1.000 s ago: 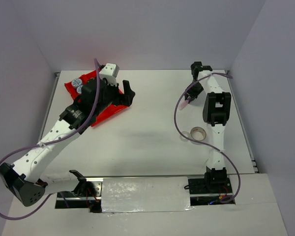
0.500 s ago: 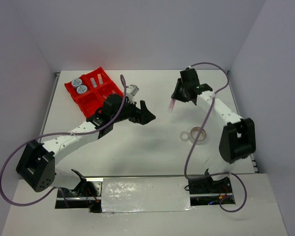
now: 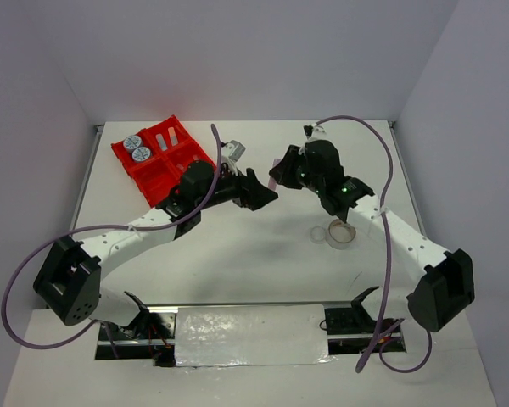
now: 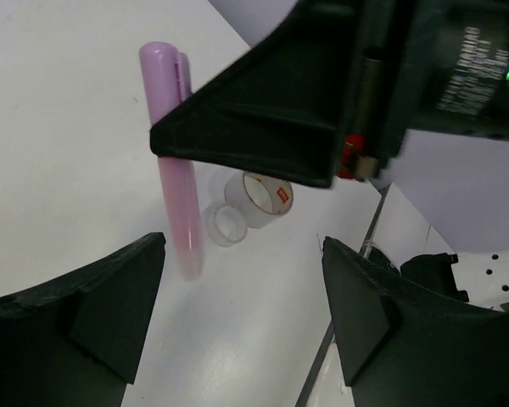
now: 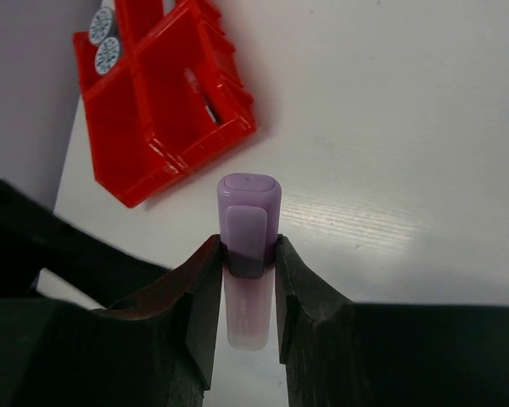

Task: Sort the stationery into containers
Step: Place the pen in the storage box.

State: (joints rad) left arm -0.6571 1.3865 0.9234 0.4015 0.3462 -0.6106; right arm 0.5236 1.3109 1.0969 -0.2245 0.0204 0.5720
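We found the right tool [image 5: 248, 259] clamped on the pink stick [image 5: 248, 212], lifted near the centre of the surface [image 3: 237, 254] | left tool [image 4: 242, 254] wide open at its 8 o'clock, we judged for a handover | red tray [image 3: 150, 174] at 10 o'clock.

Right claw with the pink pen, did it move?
Yes. The right claw, gripping the pink pen, swung left from the back right corner toward the red tray; it is now left of the tape ring.
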